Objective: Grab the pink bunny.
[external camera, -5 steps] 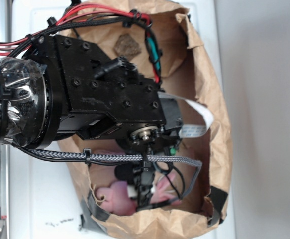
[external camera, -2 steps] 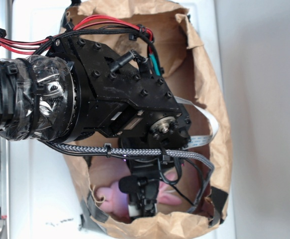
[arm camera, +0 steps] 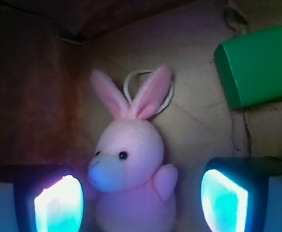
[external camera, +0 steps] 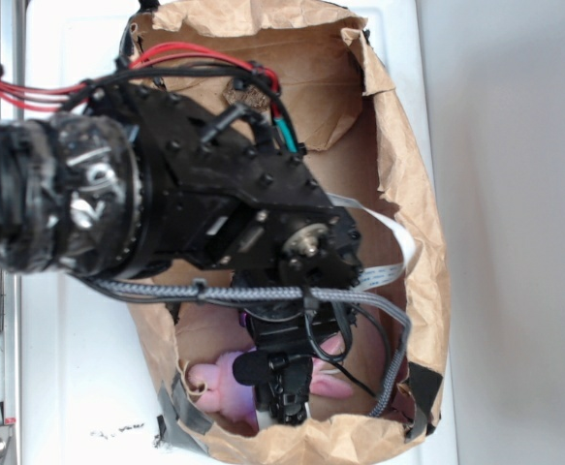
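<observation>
**Reaching down into the bag for the bunny**

Looking from outside, I see my arm has shifted a little sideways in the brown paper bag (external camera: pixel 413 194) from where it was a second ago. Back then the wrist sat about as high and more of the bag floor showed. Now the gripper (external camera: pixel 280 402) hangs right over the pink bunny (external camera: pixel 214 383), near the bottom corner of the bag.

From the wrist camera, the pink bunny (arm camera: pixel 131 164) lies on the bag floor with its ears pointing away from me. A white string loop (arm camera: pixel 148 89) peeks out behind the ears. The two fingers (arm camera: pixel 58 203) are spread wide, one on each side of the bunny. The left finger looks very close to its face, maybe touching, but I cannot tell. The right finger is a little apart from its arm. Nothing is held yet.

A green block (arm camera: pixel 257 65) sits off to the right, well apart from the bunny, so it should not get in my way.

I think the move sideways means I am nearly set. Next I would go a bit lower and squeeze shut. The bunny is soft, so it should squash and stay put.
</observation>
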